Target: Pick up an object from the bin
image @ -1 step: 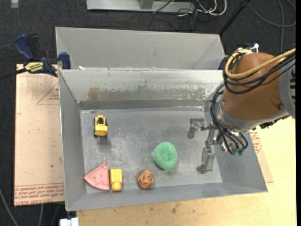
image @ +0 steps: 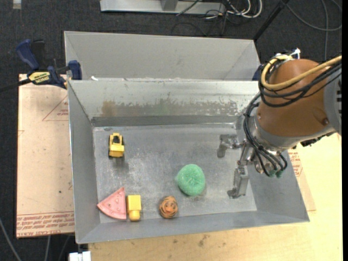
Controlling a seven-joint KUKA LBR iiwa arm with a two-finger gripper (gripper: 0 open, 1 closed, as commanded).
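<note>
The gripper (image: 231, 166) stands low over the right-hand part of the grey metal bin (image: 163, 99), its two fingers spread wide apart, one toward the back wall and one toward the front. Nothing is between them, only bare bin floor. The nearest thing is a green, round, fuzzy ball (image: 191, 179), which lies to the left of the gripper and slightly toward the front edge, near the front finger but apart from it. If that ball is the one to be taken, the gripper has to shift leftward so that the fingers come on either side of it. The ball is round and has no long axis, so the line of the fingers should matter little. The other things lie well apart from the gripper on the left. A yellow toy vehicle (image: 116, 145) sits alone, and along the front wall lie a pink wedge (image: 111, 206), a yellow block (image: 134, 207) touching it, and a small round orange-brown head-like toy (image: 168, 206). That makes five things, one of each.
</note>
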